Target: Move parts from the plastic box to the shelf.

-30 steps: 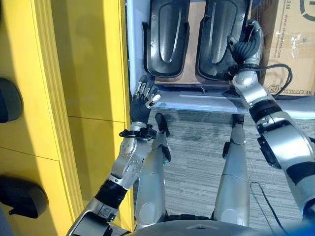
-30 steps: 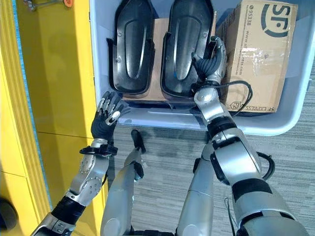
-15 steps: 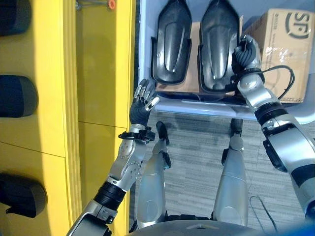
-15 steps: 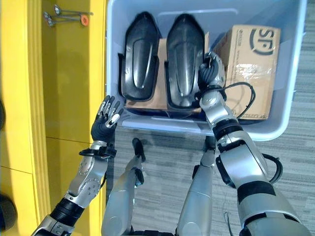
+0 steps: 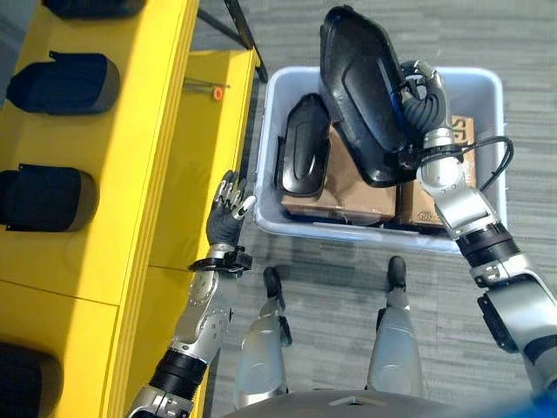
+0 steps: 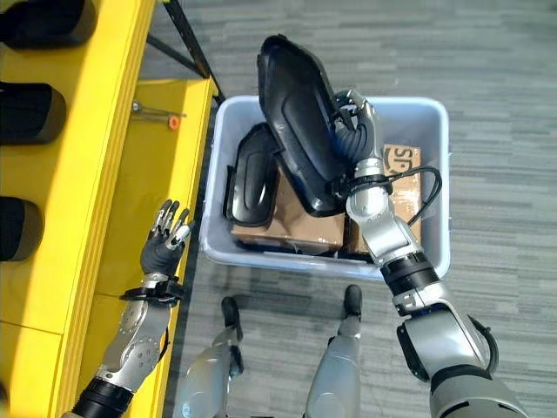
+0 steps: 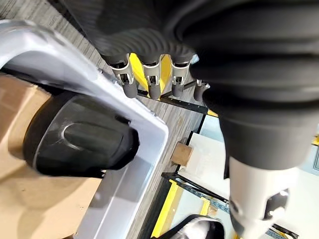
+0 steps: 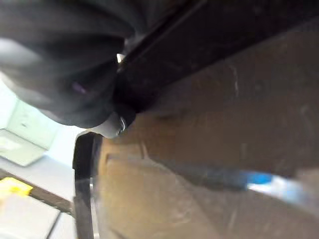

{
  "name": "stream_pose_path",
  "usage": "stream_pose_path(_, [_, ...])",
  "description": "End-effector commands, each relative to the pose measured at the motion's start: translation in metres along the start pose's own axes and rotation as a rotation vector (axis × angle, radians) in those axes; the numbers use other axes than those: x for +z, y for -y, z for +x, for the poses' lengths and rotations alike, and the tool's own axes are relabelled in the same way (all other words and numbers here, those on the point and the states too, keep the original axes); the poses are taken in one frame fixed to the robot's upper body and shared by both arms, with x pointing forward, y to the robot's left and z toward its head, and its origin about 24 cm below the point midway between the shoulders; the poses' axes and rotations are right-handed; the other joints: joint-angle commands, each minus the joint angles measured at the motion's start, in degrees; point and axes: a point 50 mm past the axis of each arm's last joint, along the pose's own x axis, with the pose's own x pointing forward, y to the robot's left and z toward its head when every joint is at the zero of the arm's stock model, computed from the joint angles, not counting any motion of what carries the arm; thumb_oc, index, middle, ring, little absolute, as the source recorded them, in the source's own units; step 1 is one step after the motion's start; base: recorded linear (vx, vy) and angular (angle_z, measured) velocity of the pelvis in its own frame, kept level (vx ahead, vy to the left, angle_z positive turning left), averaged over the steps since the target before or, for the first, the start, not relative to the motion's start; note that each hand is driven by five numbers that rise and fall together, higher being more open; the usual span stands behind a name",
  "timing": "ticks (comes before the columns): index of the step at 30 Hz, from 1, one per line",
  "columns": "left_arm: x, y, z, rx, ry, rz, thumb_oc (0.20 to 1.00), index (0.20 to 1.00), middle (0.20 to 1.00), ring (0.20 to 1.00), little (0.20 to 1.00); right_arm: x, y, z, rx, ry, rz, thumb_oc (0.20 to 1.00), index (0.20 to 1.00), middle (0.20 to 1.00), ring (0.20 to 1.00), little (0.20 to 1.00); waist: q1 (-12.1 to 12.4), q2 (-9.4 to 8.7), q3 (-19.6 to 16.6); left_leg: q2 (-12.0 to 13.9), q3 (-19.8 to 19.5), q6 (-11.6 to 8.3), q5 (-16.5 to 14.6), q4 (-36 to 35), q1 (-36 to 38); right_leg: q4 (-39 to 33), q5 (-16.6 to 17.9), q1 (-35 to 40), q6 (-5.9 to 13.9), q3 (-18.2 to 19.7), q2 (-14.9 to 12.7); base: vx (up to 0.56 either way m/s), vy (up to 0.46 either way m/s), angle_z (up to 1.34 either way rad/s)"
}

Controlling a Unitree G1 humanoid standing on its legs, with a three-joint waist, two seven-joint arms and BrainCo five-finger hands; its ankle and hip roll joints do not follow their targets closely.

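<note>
Nearest, the left robot hand (image 5: 228, 216) hangs over the floor in the gap between the yellow shelf (image 5: 130, 174) and the plastic box (image 5: 266, 131), fingers straight and spread, grasping nothing. The pale plastic box sits on the grey floor just beside the shelf. Two black parts show at the box. One black part (image 5: 300, 158) lies inside near the box's left wall, resting on a cardboard box (image 5: 348, 187); a second cardboard box (image 5: 426, 205) lies toward the right wall. The other, the lifted part (image 5: 361, 91), is tilted up above the box, its top end past the far rim, with the right robot hand (image 5: 424, 96) curled round its right edge. On the shelf, four more dark parts lie in a row along its left side; the one on the near edge (image 5: 26, 383) is cut off, then three (image 5: 43, 198) (image 5: 65, 83) (image 5: 91, 7) farther back. Two thin metal rods (image 6: 155, 111) lie on the lower shelf board near its far edge
</note>
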Motion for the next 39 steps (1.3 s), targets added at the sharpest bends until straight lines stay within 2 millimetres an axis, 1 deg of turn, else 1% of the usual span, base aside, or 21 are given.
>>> stream_pose_path(1, [0.021,-0.001,0.009,-0.060,0.078,0.075,1.000,1.000,1.000,1.000,1.000,0.041,0.010,0.007,-0.061,0.193,0.176,0.200,0.200,0.200,0.200,0.200,1.6,-1.51,-0.8,-0.5,-2.3,-0.34,-2.2,-0.2,4.7,1.7,1.9,1.0,-2.27,-0.4,3.9,0.04,-0.043,-0.07])
stream_pose_path(3, [0.020,-0.008,0.006,-0.050,0.065,0.092,1.000,1.000,1.000,1.000,1.000,0.049,0.005,-0.003,-0.029,0.222,0.315,0.200,0.200,0.200,0.200,0.200,1.5,-1.78,-3.0,-0.1,-1.6,-0.65,-1.5,-1.7,7.0,0.6,2.2,2.7,-1.93,-0.5,3.8,0.06,-0.066,-0.11])
stream_pose_path(5, [0.015,-0.015,0.000,-0.031,0.039,0.099,1.000,1.000,1.000,1.000,1.000,0.047,0.002,-0.016,0.012,0.218,0.421,0.200,0.200,0.200,0.200,0.200,1.1,-1.78,-5.4,0.3,-0.8,-1.01,-1.0,-2.8,9.3,-0.3,2.2,4.6,-1.69,-0.6,3.8,0.07,-0.053,-0.04])
stream_pose_path(8, [0.011,-0.019,-0.005,-0.020,0.021,0.103,1.000,1.000,1.000,1.000,1.000,0.041,0.000,-0.026,0.038,0.199,0.465,0.200,0.200,0.200,0.200,0.200,0.9,-1.84,-7.0,0.6,-0.5,-1.20,-0.8,-3.5,11.0,-1.2,2.3,6.1,-1.60,-0.6,4.0,0.04,-0.031,-0.04])
stream_pose_path(10, [0.007,-0.025,-0.012,-0.007,0.000,0.109,1.000,1.000,1.000,1.000,1.000,0.031,0.000,-0.040,0.069,0.164,0.530,0.200,0.200,0.200,0.200,0.200,0.5,-1.89,-8.9,1.1,0.0,-1.38,-0.7,-4.1,13.0,-1.8,2.3,7.8,-1.48,-0.8,4.1,0.06,-0.039,-0.02])
stream_pose_path(12, [0.008,-0.029,-0.015,0.006,-0.002,0.118,1.000,1.000,1.000,1.000,1.000,0.025,0.001,-0.048,0.085,0.142,0.561,0.200,0.200,0.200,0.200,0.200,0.4,-1.96,-10.0,1.4,0.1,-1.48,-0.7,-4.2,13.9,-1.9,2.0,8.6,-1.51,-0.8,4.3,0.05,-0.034,-0.02])
stream_pose_path(16, [0.006,-0.045,-0.028,0.061,-0.018,0.134,1.000,1.000,1.000,1.000,1.000,-0.004,0.007,-0.080,0.142,0.030,0.611,0.200,0.200,0.200,0.200,0.200,0.5,-1.83,-12.6,2.9,0.1,-1.61,-0.5,-4.2,17.3,0.9,-1.2,11.5,-2.05,-1.6,5.3,0.06,-0.071,-0.06])
stream_pose_path(21, [0.000,-0.056,-0.041,0.104,-0.056,0.147,1.000,1.000,1.000,1.000,1.000,-0.017,0.011,-0.099,0.175,-0.027,0.592,0.200,0.200,0.200,0.200,0.200,0.5,-1.12,-14.0,4.3,-1.0,-1.76,0.4,-4.0,19.6,4.7,-4.9,13.6,-3.26,-2.8,6.9,0.03,-0.089,0.00])
stream_pose_path(22, [-0.001,-0.060,-0.045,0.122,-0.063,0.149,1.000,1.000,1.000,1.000,1.000,-0.020,0.011,-0.102,0.178,-0.040,0.589,0.200,0.200,0.200,0.200,0.200,0.6,-0.79,-14.3,5.4,-2.0,-1.86,1.3,-3.6,20.3,6.6,-6.6,14.2,-4.12,-3.2,8.1,0.01,-0.165,0.20])
stream_pose_path(24, [-0.001,-0.063,-0.050,0.140,-0.067,0.147,1.000,1.000,1.000,1.000,1.000,-0.022,0.010,-0.104,0.177,-0.051,0.599,0.200,0.200,0.200,0.200,0.200,0.8,-0.45,-14.4,6.6,-2.4,-2.02,2.2,-3.2,20.7,8.7,-8.1,14.4,-4.99,-3.8,9.4,0.00,-0.170,0.21])
stream_pose_path(26, [-0.003,-0.070,-0.054,0.185,-0.074,0.143,1.000,1.000,1.000,1.000,1.000,-0.014,0.004,-0.099,0.201,-0.020,0.625,0.200,0.200,0.200,0.200,0.200,1.7,0.03,-13.7,8.8,-3.6,-2.10,4.5,-2.1,20.8,12.7,-10.2,13.5,-6.44,-4.6,11.6,-0.05,-0.227,0.10])
stream_pose_path(28, [-0.005,-0.071,-0.056,0.198,-0.080,0.140,1.000,1.000,1.000,1.000,1.000,-0.012,0.001,-0.096,0.208,-0.008,0.639,0.200,0.200,0.200,0.200,0.200,2.2,0.23,-13.0,9.7,-4.4,-2.38,6.2,-1.8,20.0,13.7,-10.9,12.9,-7.08,-5.2,12.6,-0.10,-0.178,0.06])
stream_pose_path(29, [-0.006,-0.071,-0.055,0.206,-0.076,0.131,1.000,1.000,1.000,1.000,1.000,-0.004,-0.003,-0.089,0.217,0.021,0.651,0.200,0.200,0.200,0.200,0.200,3.5,0.64,-12.1,10.5,-5.7,-2.96,9.0,-2.5,19.0,14.4,-11.1,12.1,-7.31,-6.1,13.1,-0.17,-0.144,0.06])
stream_pose_path(31, [-0.010,-0.068,-0.053,0.196,-0.088,0.120,1.000,1.000,1.000,1.000,1.000,0.001,-0.005,-0.083,0.216,0.044,0.668,0.200,0.200,0.200,0.200,0.200,4.2,0.76,-11.2,10.7,-7.0,-4.00,12.7,-4.0,15.9,14.6,-11.6,10.8,-7.65,-8.0,12.8,-0.19,-0.118,0.24])
stream_pose_path(32, [-0.016,-0.063,-0.050,0.174,-0.113,0.117,1.000,1.000,1.000,1.000,1.000,0.003,-0.003,-0.079,0.199,0.052,0.667,0.200,0.200,0.200,0.200,0.200,4.6,0.17,-10.6,10.0,-7.1,-4.38,14.9,-4.5,13.1,13.9,-11.7,10.9,-7.82,-10.1,11.6,-0.16,-0.095,0.91])
stream_pose_path(33, [-0.018,-0.061,-0.048,0.159,-0.124,0.120,1.000,1.000,1.000,1.000,1.000,0.003,-0.002,-0.077,0.191,0.059,0.662,0.200,0.200,0.200,0.200,0.200,4.8,-0.24,-10.2,9.3,-7.6,-4.44,15.8,-4.2,12.0,13.3,-11.4,11.2,-7.95,-10.8,10.9,-0.17,-0.079,1.89])
stream_pose_path(34, [-0.021,-0.061,-0.048,0.148,-0.142,0.124,1.000,1.000,1.000,1.000,1.000,0.003,0.000,-0.077,0.185,0.060,0.657,0.200,0.200,0.200,0.200,0.200,4.6,-0.99,-9.5,8.6,-6.8,-4.24,15.4,-3.5,12.1,12.8,-11.0,11.8,-8.06,-11.9,9.5,-0.17,-0.064,2.23])
stream_pose_path(35, [-0.022,-0.058,-0.048,0.131,-0.148,0.121,1.000,1.000,1.000,1.000,1.000,0.002,0.001,-0.078,0.184,0.058,0.652,0.200,0.200,0.200,0.200,0.200,4.5,-1.25,-9.5,8.1,-6.7,-3.59,13.8,-1.7,12.1,11.9,-10.1,11.8,-8.11,-12.9,8.7,-0.25,-0.087,1.88])
stream_pose_path(37, [-0.023,-0.050,-0.044,0.083,-0.150,0.100,1.000,1.000,1.000,1.000,1.000,-0.003,0.003,-0.081,0.168,0.040,0.632,0.200,0.200,0.200,0.200,0.200,3.1,-1.85,-9.5,8.6,-5.0,-2.60,9.3,5.1,14.9,11.3,-8.2,11.4,-8.69,-16.9,5.6,-0.27,-0.041,1.12])
stream_pose_path(38, [-0.021,-0.044,-0.038,0.059,-0.140,0.093,1.000,1.000,1.000,1.000,1.000,-0.009,0.003,-0.087,0.156,0.007,0.640,0.200,0.200,0.200,0.200,0.200,1.6,-1.80,-9.8,8.5,-5.0,-2.00,6.1,7.2,18.3,12.0,-7.7,11.2,-8.84,-19.9,3.9,-0.20,0.040,1.61])
stream_pose_path(39, [-0.019,-0.042,-0.035,0.046,-0.130,0.094,1.000,1.000,1.000,1.000,1.000,-0.010,0.003,-0.088,0.154,0.000,0.639,0.200,0.200,0.200,0.200,0.200,1.0,-1.79,-9.8,8.0,-5.8,-1.82,4.8,8.5,19.4,12.2,-7.2,11.2,-8.75,-21.1,3.1,-0.14,0.118,1.85])
